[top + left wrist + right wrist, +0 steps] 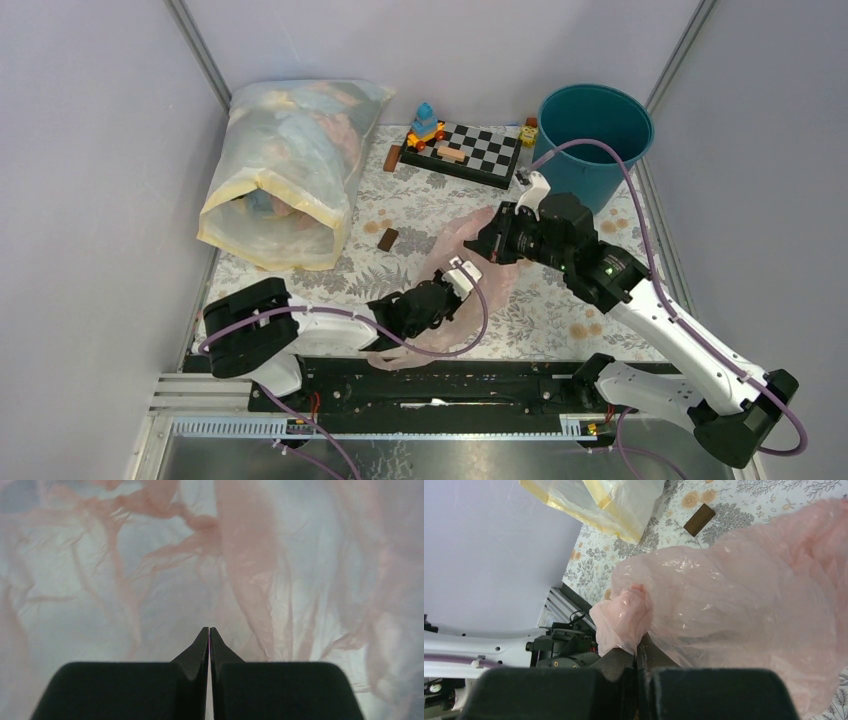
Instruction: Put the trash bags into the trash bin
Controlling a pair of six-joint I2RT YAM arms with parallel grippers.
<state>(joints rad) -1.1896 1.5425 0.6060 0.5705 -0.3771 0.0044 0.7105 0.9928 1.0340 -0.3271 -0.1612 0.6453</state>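
The pale-pink trash bag (478, 272) is held up over the floral cloth between my two grippers. My right gripper (492, 243) is shut on a bunched fold of it; the right wrist view shows the film (734, 590) billowing out from the closed jaws of this gripper (640, 642). My left gripper (443, 293) is at the bag's near part. Its jaws are closed, with a thin pink line pinched at the tips of the gripper (209, 628), and the bag's film (150, 570) fills that view. The teal trash bin (595, 130) stands upright at the back right, apart from the bag.
A large milky-yellow sack (290, 170) lies at the back left. A checkered board (478, 150) with a small toy (425, 125) sits beside the bin. Small brown blocks (388, 239) lie on the cloth. Grey walls close in on both sides.
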